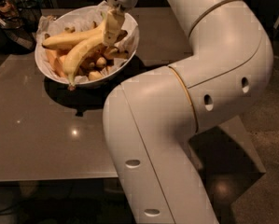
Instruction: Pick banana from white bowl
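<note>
The white bowl (52, 71), lined with crinkled white paper, stands on the grey table at the upper left. The banana (69, 39) lies across the top of the pile, slim and nearly straight, its left tip near the bowl's left rim. A thicker curved banana (80, 56) lies just below it, its stem hanging over the front rim. Small stubby bananas (98, 63) fill the bottom. My gripper (112, 28) reaches down into the bowl's right side, right where the right ends of the two long bananas meet and touching them.
My white arm (195, 97) fills the right and middle of the view and hides the table's right part. The grey table (36, 139) extends to the front left. Dark cluttered objects (8, 17) stand at the far left beside the bowl.
</note>
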